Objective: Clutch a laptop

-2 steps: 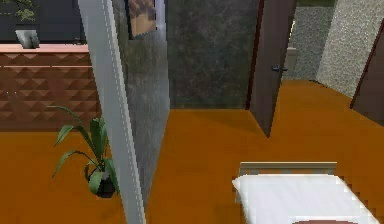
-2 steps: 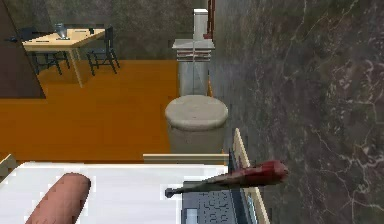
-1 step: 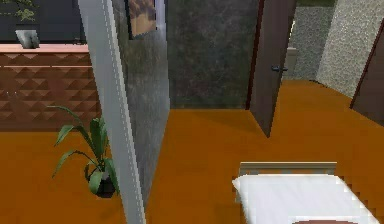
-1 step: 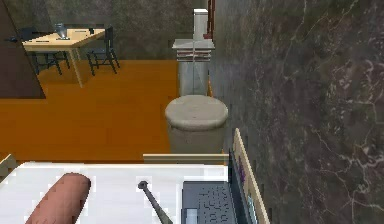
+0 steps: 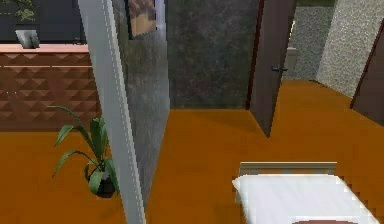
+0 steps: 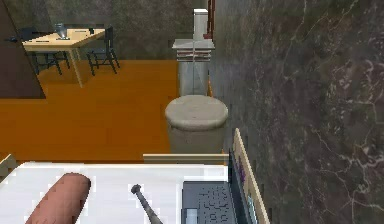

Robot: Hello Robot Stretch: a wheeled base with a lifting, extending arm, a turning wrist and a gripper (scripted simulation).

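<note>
In the forward view we are seeing a dark pot (image 5: 101,184) holding a leafy plant (image 5: 80,135). In the arm side view, a laptop (image 6: 215,203) is lying open at the right end of a white bed (image 6: 110,185), just beside a slim stick (image 6: 146,206). We cannot tell the pincer's state, nor how the laptop is lying relative to it.

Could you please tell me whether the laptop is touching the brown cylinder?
Apart. The arm side view shows white surface and a slim stick between the laptop and the brown cylinder.
</note>
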